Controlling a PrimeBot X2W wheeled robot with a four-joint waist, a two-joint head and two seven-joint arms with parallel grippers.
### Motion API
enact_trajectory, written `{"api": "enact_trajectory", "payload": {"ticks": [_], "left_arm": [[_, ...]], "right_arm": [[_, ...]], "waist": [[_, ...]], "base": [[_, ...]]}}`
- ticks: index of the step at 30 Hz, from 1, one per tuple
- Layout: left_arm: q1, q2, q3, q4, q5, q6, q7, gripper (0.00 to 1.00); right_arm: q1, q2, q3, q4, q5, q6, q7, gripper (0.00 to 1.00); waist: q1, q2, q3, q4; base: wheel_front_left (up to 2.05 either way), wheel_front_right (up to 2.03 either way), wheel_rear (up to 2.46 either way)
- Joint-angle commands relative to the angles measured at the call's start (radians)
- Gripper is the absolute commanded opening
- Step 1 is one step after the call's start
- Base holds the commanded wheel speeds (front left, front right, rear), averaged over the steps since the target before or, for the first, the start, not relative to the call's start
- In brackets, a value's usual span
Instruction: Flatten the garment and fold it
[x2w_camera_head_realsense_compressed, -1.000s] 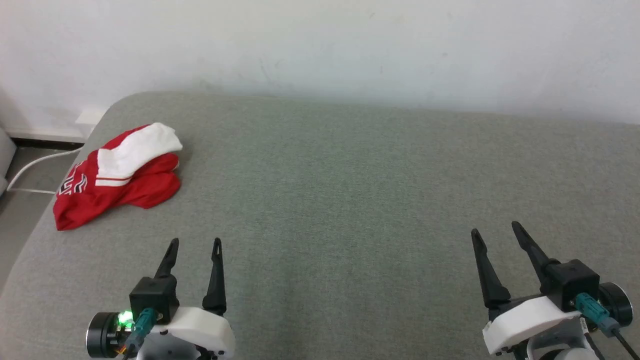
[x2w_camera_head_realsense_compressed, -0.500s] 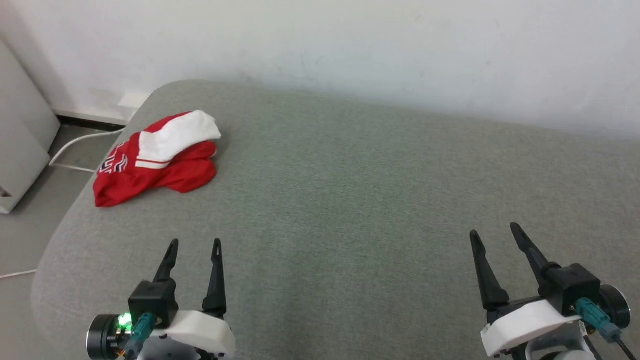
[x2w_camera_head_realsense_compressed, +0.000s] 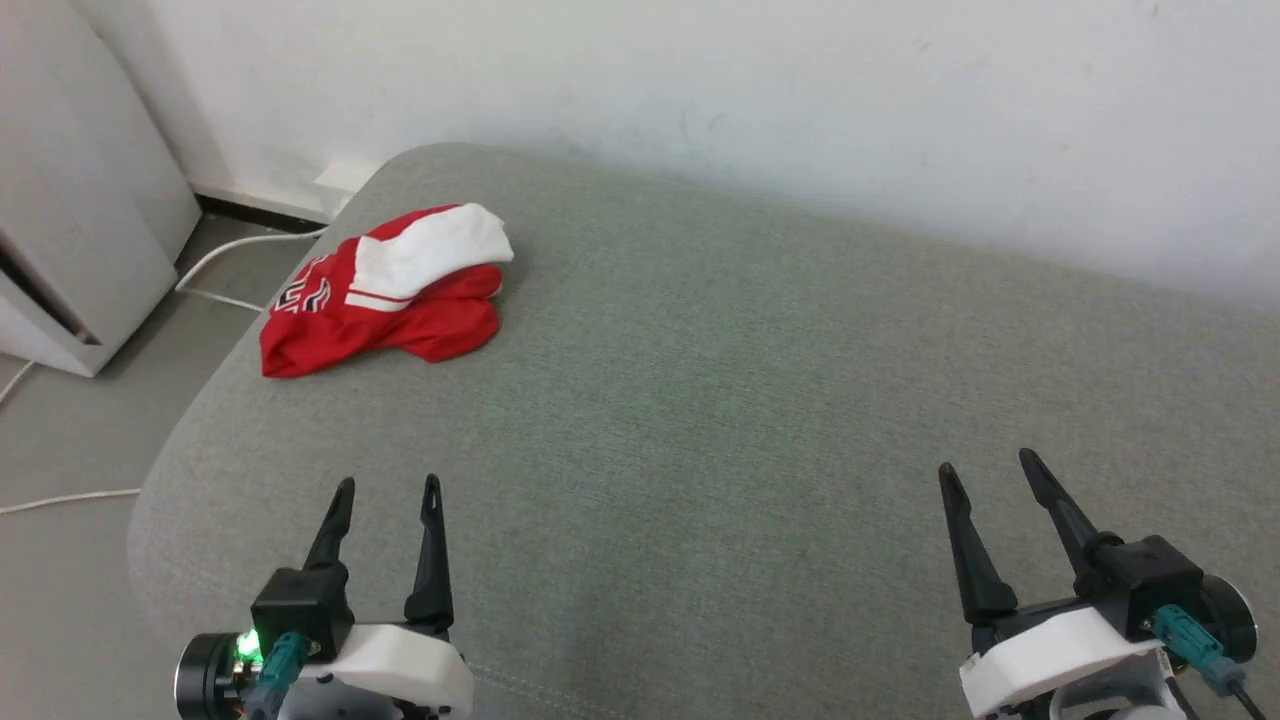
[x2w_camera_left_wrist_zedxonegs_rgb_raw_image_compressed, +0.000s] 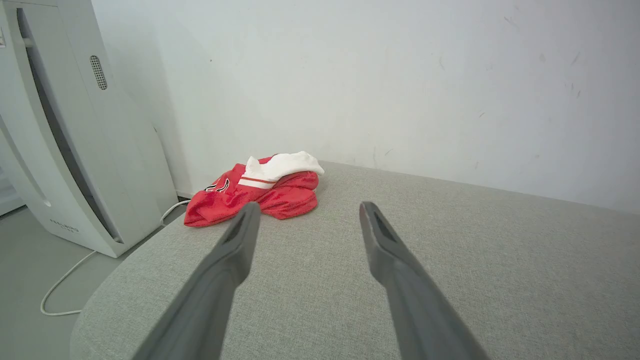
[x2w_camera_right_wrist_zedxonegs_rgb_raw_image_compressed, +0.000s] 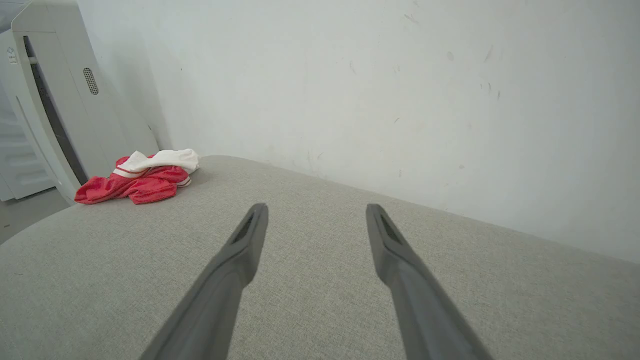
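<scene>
Seen from the head, the red and white shirt (x2w_camera_head_realsense_compressed: 385, 300) lies in a crumpled heap on the grey surface (x2w_camera_head_realsense_compressed: 700, 420), at the left corner close to the white wall (x2w_camera_head_realsense_compressed: 700, 90). A white sleeve sits on top of the red part, and some black print shows at one edge. The left claw (x2w_camera_head_realsense_compressed: 388, 482) and the right claw (x2w_camera_head_realsense_compressed: 985, 461) are both over the side of the surface far from the wall, well apart from the shirt. Each claw is wide open and holds nothing. A white machine (x2w_camera_head_realsense_compressed: 80, 230) stands on the floor by the wall, and a white cord (x2w_camera_head_realsense_compressed: 225, 262) runs beside it. Seen from the left wrist, the left claw (x2w_camera_left_wrist_zedxonegs_rgb_raw_image_compressed: 310, 205) points toward the wall with its fingers spread wide, and the shirt (x2w_camera_left_wrist_zedxonegs_rgb_raw_image_compressed: 260, 192) lies past the tips, nearer the wall. Seen from the right wrist, the right claw (x2w_camera_right_wrist_zedxonegs_rgb_raw_image_compressed: 316, 206) is wide and empty too, and the shirt (x2w_camera_right_wrist_zedxonegs_rgb_raw_image_compressed: 140, 180) lies off to one side by the wall, next to the machine (x2w_camera_right_wrist_zedxonegs_rgb_raw_image_compressed: 60, 100).
</scene>
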Motion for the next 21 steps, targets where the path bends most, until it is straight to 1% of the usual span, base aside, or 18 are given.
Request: {"api": "enact_trajectory", "payload": {"ticks": [1, 21], "left_arm": [[0.016, 0.000, -0.003, 0.003, -0.008, 0.008, -0.011, 1.00], [0.028, -0.001, -0.017, 0.004, -0.017, 0.018, -0.053, 1.00]], "right_arm": [[0.014, 0.002, 0.001, 0.003, 0.009, -0.001, -0.009, 1.00], [0.024, 0.003, 0.015, 0.024, 0.024, -0.002, -0.051, 1.00]], "waist": [[0.0000, 0.0000, 0.002, 0.016], [0.0000, 0.0000, -0.002, 0.105]], "base": [[0.00, 0.00, 0.00], [0.00, 0.00, 0.00]]}}
